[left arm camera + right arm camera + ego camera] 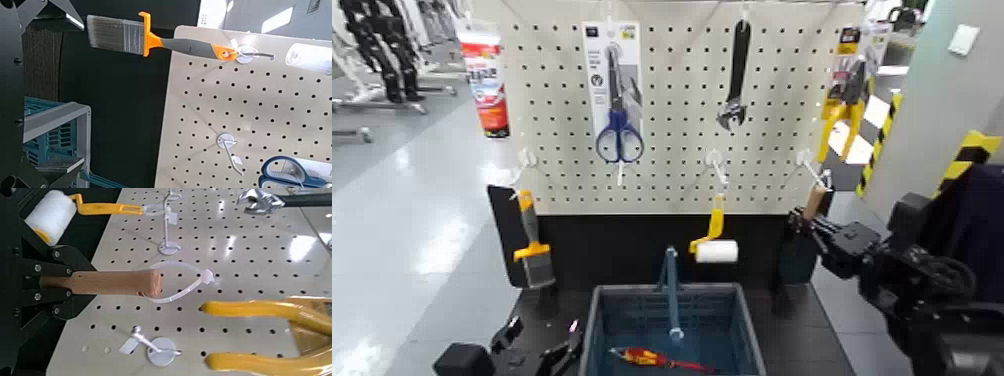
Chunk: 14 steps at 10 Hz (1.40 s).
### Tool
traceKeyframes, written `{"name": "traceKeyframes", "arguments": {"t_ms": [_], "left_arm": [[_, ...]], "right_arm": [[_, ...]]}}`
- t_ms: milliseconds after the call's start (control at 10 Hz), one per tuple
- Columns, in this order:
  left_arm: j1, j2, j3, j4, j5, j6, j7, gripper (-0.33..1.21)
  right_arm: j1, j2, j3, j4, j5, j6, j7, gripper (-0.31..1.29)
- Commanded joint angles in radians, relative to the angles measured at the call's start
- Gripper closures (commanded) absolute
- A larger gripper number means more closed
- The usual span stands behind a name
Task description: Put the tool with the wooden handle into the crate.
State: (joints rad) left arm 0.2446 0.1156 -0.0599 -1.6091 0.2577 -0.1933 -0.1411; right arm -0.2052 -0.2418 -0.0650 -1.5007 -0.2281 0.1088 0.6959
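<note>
The right pincer [806, 218] is narrow, closed on the wooden handle of the tool [113, 283], at the lower right corner of the pegboard [675, 100]. The tool hangs upright in its grip, handle up and dark blade down, beyond the crate [669, 289] and off to its right side. In the right wrist view, the pale loop at the handle's end lies apart from the hook [162, 351] beside it.

The left pincer [540, 342] stands wide and holds nothing, low in the head view, just left of the crate. The crate has its bar handle across the middle, and the red-and-yellow screwdriver [644, 357] lies on its floor.

The yellow-handled roller [716, 251] hangs between the tool and the brush [535, 245], which is at the board's lower left corner. Higher up hang, from left to right, a tube [485, 85], scissors [619, 130], a wrench [736, 75] and yellow-handled pliers [846, 105].
</note>
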Motion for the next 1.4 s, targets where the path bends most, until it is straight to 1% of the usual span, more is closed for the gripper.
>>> {"name": "traceKeyframes", "arguments": {"t_ms": [100,300,400,500,600,800,900,1200,1400], "left_arm": [[0.001,-0.001,0.002,0.0,0.003,-0.002,0.0,0.11],[0.004,-0.001,0.002,0.0,0.003,-0.002,0.0,0.11],[0.004,-0.001,0.003,0.0,0.003,-0.002,0.0,0.11],[0.004,-0.001,0.002,0.0,0.003,-0.003,0.0,0.11],[0.002,-0.001,0.002,0.0,0.003,-0.002,0.0,0.11],[0.002,-0.001,0.003,0.0,0.003,-0.002,0.0,0.11],[0.004,-0.001,0.003,0.0,0.003,-0.003,0.0,0.11],[0.005,-0.001,0.003,0.0,0.005,-0.006,0.0,0.11],[0.004,-0.001,0.003,0.0,0.005,-0.006,0.0,0.11]], "right_arm": [[0.044,0.029,-0.003,-0.102,-0.025,0.028,-0.006,1.25],[0.087,0.055,-0.009,-0.162,-0.048,0.04,-0.018,1.25],[0.098,0.064,-0.004,-0.173,-0.068,0.04,-0.019,1.25],[0.11,0.079,0.002,-0.17,-0.096,0.029,-0.029,1.25],[0.119,0.091,0.01,-0.161,-0.112,0.026,-0.032,1.25],[0.129,0.118,0.037,-0.115,-0.165,0.008,-0.035,1.25],[0.129,0.127,0.059,-0.082,-0.188,-0.004,-0.036,1.25],[0.127,0.139,0.123,0.004,-0.247,-0.029,-0.042,1.25],[0.124,0.142,0.159,0.07,-0.267,-0.034,-0.047,1.25]]}}
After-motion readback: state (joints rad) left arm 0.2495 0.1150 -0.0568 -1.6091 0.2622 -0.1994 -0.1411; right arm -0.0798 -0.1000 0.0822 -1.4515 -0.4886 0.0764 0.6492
